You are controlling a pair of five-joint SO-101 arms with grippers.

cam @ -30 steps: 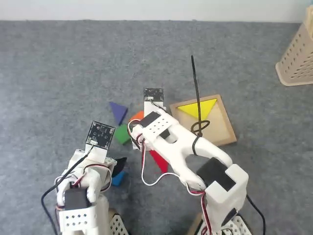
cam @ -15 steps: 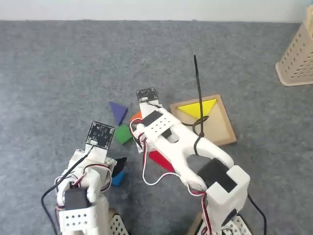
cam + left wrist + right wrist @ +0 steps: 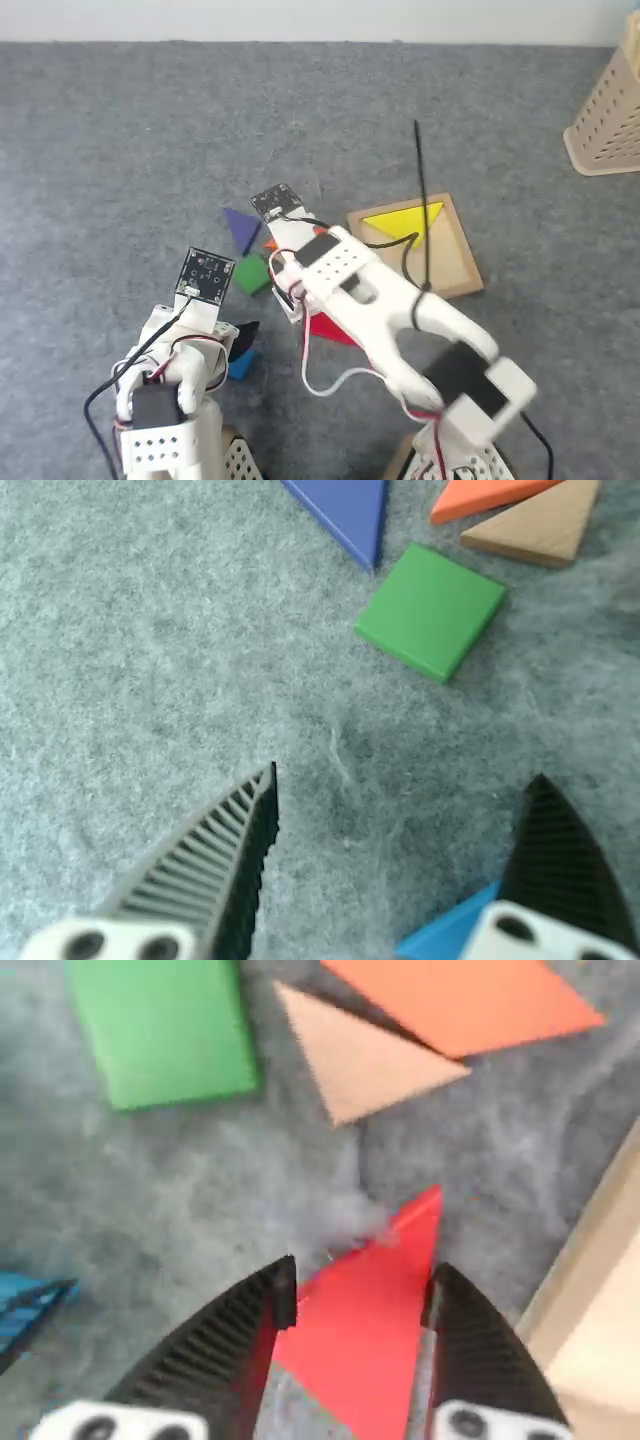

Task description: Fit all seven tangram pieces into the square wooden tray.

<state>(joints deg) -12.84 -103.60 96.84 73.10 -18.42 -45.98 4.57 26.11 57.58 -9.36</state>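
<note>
Grey carpeted desk [image 3: 120, 130] fills the high view, with a pale wall strip along the top edge. Right arm [image 3: 380, 300] runs from bottom right up to frame centre. Left arm [image 3: 165, 400] sits at bottom left. Beige perforated stand [image 3: 610, 110] at the upper right edge.

Square wooden tray [image 3: 455, 262] is right of centre, just beside the right arm. One piece in it: yellow triangle [image 3: 400, 220], in the tray's upper part.

The rest lie loose on the carpet, left of the tray:
- red triangle [image 3: 365, 1320]: just below centre, partly under the right arm, beside the tray edge
- purple triangle [image 3: 242, 228]: upper left of the cluster
- green square [image 3: 430, 610]: just below the purple one
- orange piece [image 3: 460, 1000] and bare wood triangle [image 3: 360, 1065]: next to each other, between green square and tray
- blue piece [image 3: 450, 935]: lower left, by the left arm

Right tool [image 3: 362, 1265]: jaws apart, one on each side of the red triangle, low over it. Can't tell if they press on it.

Left tool [image 3: 405, 775]: jaws spread wide over bare carpet, blue piece right beside one tip, green square ahead.
</note>
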